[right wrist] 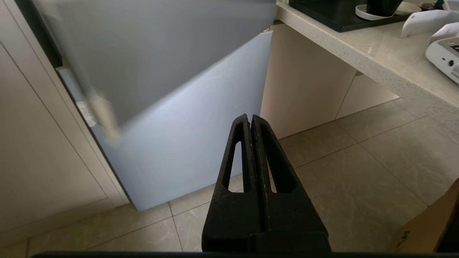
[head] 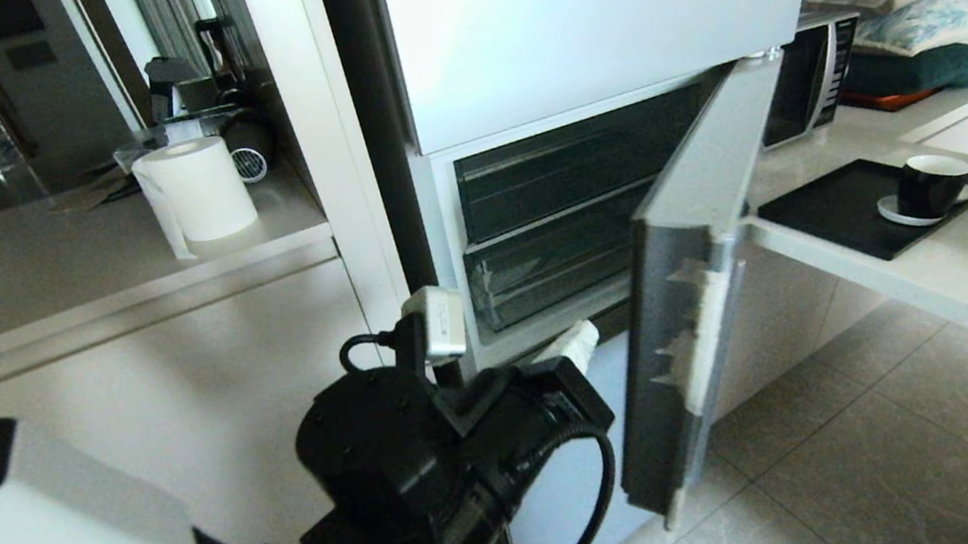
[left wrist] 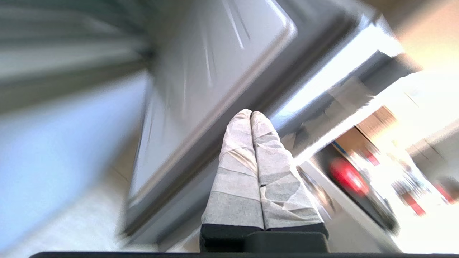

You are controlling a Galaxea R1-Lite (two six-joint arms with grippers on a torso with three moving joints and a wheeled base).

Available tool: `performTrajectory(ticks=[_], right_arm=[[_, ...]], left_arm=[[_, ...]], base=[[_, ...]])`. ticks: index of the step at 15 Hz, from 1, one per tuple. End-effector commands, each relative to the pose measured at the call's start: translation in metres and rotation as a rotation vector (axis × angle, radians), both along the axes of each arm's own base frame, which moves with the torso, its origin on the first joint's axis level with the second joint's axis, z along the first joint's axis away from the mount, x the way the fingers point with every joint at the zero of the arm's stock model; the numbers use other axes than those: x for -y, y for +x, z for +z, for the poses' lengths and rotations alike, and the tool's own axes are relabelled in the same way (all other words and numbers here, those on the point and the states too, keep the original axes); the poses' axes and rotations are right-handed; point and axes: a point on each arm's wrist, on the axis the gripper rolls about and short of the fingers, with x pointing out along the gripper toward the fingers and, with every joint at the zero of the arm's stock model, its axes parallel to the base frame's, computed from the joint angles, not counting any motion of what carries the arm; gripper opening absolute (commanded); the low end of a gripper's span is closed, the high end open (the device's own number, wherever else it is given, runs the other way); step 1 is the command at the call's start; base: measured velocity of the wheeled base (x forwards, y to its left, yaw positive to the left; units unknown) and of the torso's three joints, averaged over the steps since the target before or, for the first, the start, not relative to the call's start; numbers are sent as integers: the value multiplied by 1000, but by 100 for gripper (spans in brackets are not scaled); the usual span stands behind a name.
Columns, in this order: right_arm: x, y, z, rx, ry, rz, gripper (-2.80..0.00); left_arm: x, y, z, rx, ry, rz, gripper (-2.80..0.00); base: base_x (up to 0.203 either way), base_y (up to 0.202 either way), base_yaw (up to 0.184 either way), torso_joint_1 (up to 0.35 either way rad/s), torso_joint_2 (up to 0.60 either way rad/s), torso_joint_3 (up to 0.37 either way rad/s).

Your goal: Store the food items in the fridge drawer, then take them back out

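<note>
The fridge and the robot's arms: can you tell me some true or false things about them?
1. The fridge door is open. True.
2. The left gripper has its fingers spread wide. False: the two wrapped fingers are pressed together.
3. A black cup sits on a saucer on the counter. True.
4. The right gripper is holding a piece of food. False: it is shut on nothing, held nearly level.
5. A roll of paper stands on the shelf to the left of the fridge. True.
</note>
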Motion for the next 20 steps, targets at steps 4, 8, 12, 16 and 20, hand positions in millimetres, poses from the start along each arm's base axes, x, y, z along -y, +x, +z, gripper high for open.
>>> performTrajectory(ticks=[4, 8, 12, 16, 20], right_arm=[[0, 0, 0, -2, -1, 0, -280], [0, 0, 0, -2, -1, 0, -280], [0, 0, 0, -2, -1, 0, -280], [0, 0, 0, -2, -1, 0, -280], [0, 0, 0, -2, -1, 0, -280]], left_arm=[[-50, -56, 64, 144, -96, -97, -280], [-102, -88, 128, 312, 175, -3, -280], [-170, -101, 141, 341, 439, 216, -280], [-242, -128, 121, 290, 505, 682, -280], [-267, -153, 25, 49, 739, 892, -280]], base=[[0, 0, 0, 0, 0, 0], [0, 0, 0, 0, 0, 0], [0, 0, 0, 0, 0, 0], [0, 0, 0, 0, 0, 0], [0, 0, 0, 0, 0, 0]])
